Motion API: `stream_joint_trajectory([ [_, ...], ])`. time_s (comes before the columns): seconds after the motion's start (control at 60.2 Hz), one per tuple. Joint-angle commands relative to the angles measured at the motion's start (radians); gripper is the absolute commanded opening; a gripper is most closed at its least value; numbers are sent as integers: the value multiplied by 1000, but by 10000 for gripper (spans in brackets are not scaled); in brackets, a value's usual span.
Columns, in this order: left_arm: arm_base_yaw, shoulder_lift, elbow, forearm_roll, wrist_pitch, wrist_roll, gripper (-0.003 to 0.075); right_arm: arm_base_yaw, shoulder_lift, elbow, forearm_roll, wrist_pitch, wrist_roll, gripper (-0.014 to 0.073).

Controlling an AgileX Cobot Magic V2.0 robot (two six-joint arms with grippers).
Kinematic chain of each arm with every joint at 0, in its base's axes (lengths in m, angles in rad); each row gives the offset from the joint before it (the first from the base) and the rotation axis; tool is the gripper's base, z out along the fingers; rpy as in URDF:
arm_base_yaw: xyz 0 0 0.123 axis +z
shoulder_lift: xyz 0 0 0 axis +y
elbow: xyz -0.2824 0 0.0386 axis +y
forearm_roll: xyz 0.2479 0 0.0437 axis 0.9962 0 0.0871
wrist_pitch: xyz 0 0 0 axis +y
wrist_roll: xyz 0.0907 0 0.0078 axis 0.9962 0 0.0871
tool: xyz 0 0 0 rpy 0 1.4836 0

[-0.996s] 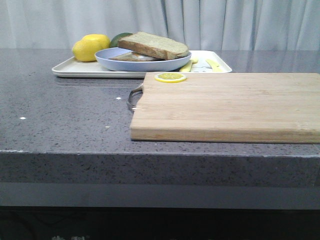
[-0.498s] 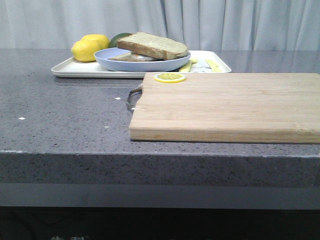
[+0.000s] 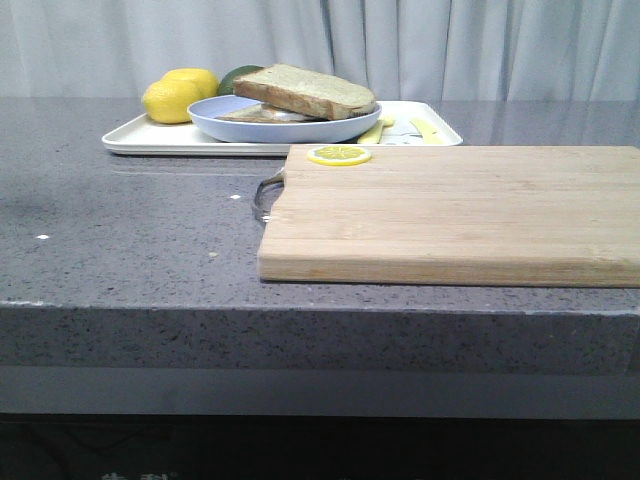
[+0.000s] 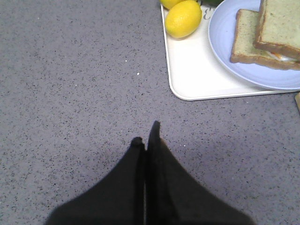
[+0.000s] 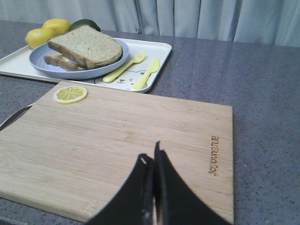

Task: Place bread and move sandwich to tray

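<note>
At the bottom centre of each wrist view, a dark claw shows with its two fingers pressed together and nothing between them. The left claw (image 4: 146, 137) hangs over bare grey counter (image 4: 70, 93), apart from the tray's corner. The right claw (image 5: 151, 157) hangs over the near part of the wooden cutting board (image 5: 131, 140).

In the upper left of the front view, the white tray (image 3: 140, 138) lies at the back of the counter. On it sits the pale-blue plate (image 3: 230, 127) carrying the sandwich (image 3: 262, 113). The thick bread slice (image 3: 305, 90) lies on top, tilted, its long axis running left to right across the frame. In the left wrist view an orange trace shows between the slices. Two lemons (image 3: 172, 100) sit at the tray's left end, with something green behind them. A yellow fork (image 5: 124, 68) and knife (image 5: 147, 75) lie on the tray's right part. A lemon slice (image 3: 339, 155) rests on the board's far left corner.

Compared with half a second ago, nothing in the front view has visibly moved.
</note>
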Motion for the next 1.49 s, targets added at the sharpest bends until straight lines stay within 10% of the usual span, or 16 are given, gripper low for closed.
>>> stream_joint_trajectory([
  [0.0,3,-114,95,-15,-171,-18,-19,1,8,-25,13,-68,-7,-79],
  [0.714,3,-1005,924,-85,-579,-19,-19,1,8,-25,13,-68,-7,-79],
  [1.478,3,-1133,992,-85,-580,-19,-19,1,8,-25,13,-68,-7,-79],
])
